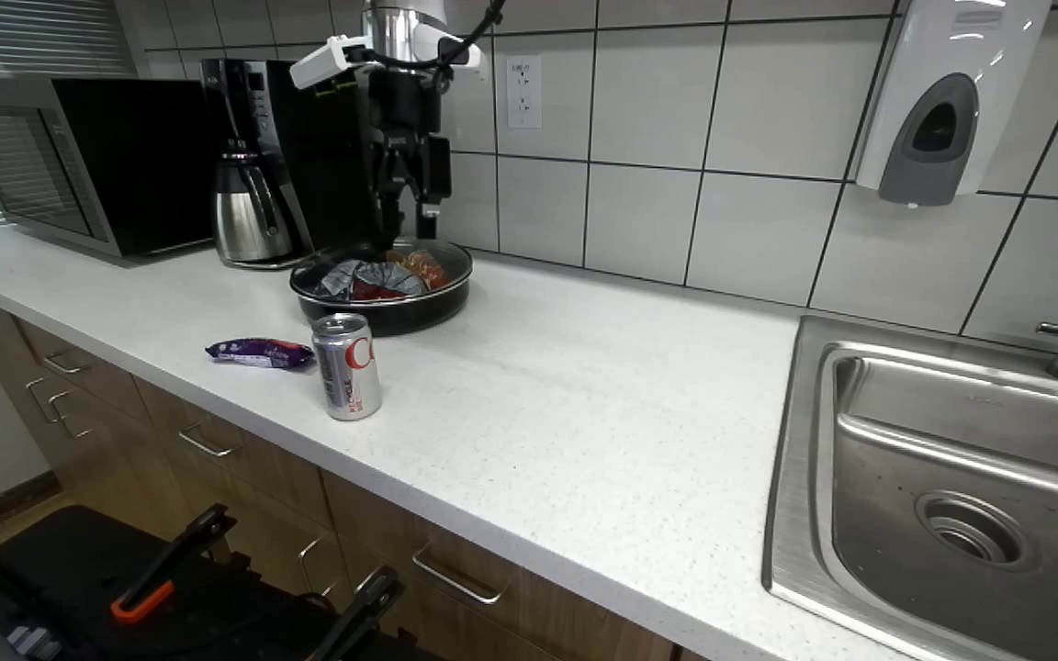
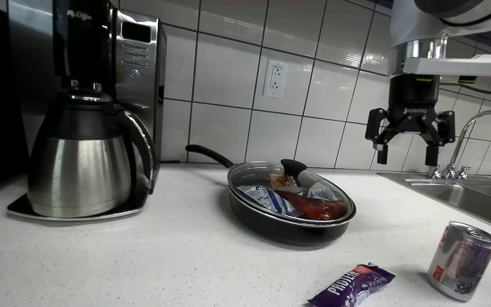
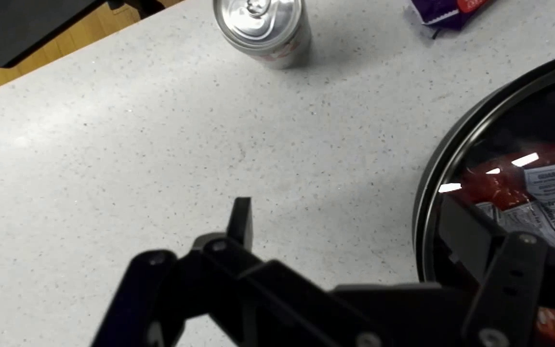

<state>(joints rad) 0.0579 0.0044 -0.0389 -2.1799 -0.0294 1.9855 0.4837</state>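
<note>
In an exterior view, a black pan [image 1: 400,319] is set on the white counter [image 1: 538,386] near the tiled wall [image 1: 648,220], where its broad base is well supported. A soda can [image 1: 347,367] is stood upright nearer the front edge, and a purple bar [image 1: 260,352] is laid flat beside it, as suits a soft wrapper. The gripper [image 1: 408,229] is pointed downward and is seen over the pan's outline; its depth cannot be judged from here alone.

In an exterior view, the pan is seen to be covered by a glass lid [image 2: 262,175] with a black knob [image 2: 293,167]; packets [image 2: 313,207] are enclosed beneath, presumably kept together by it. The handle [image 2: 209,153] is turned toward the wall, probably to be out of the way. The carafe [image 2: 79,175] is seated on the base of the coffee maker [image 2: 137,85], evidently its proper place. The gripper's fingers [image 2: 382,154] are spread well apart, with nothing gripped between them.

In the wrist view, the fingers are likewise parted, one seen against the counter and one across the lid's edge. No contact is shown with the pan, the nearest thing.
</note>
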